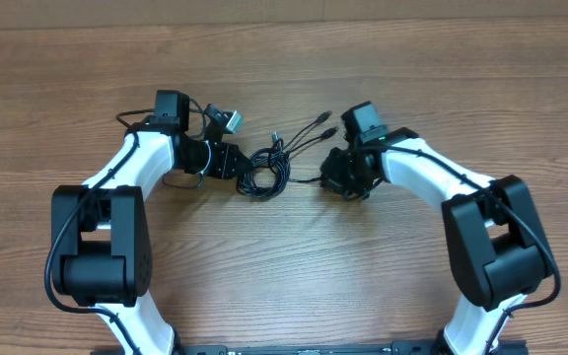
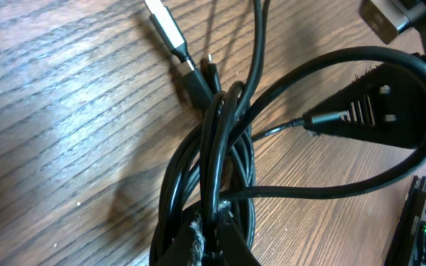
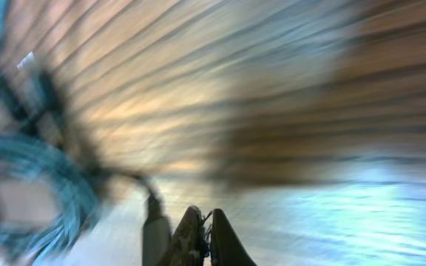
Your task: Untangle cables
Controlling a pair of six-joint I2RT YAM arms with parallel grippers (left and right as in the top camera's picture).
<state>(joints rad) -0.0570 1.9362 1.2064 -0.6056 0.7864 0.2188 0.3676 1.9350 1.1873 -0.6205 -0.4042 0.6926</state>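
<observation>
the cables (image 1: 262,176) lie in a small knotted coil on the table (image 1: 284,59) between the two arms, with their plug ends (image 1: 319,120) fanned out toward the far side; the left gripper (image 1: 235,165) is clenched on the side of the coil nearest it, and in the left wrist view several strands run straight into its fingers (image 2: 191,247); the right gripper (image 1: 330,179) is pinched tight just beside the coil on the other side; a thin strand leads from the coil to its tip, but that cord's plug end lies beside the closed fingers, not between them; the step in hand, as i judge it, is drawing one cord out of the tangle; to do it well, the left should act as an anchor, staying low, while the right takes hold of the cord and pulls away slowly along the table, in line with the strand; a sideways or upward tug would likely cinch the loops tighter round the light-tipped plug (image 2: 165,29) and its neighbours; if the whole coil slides with the pull, better to stop, let go and take a single outer loop; the cords look thin and slick, so a pinch near a plug would likely hold more surely than one mid-strand
</observation>
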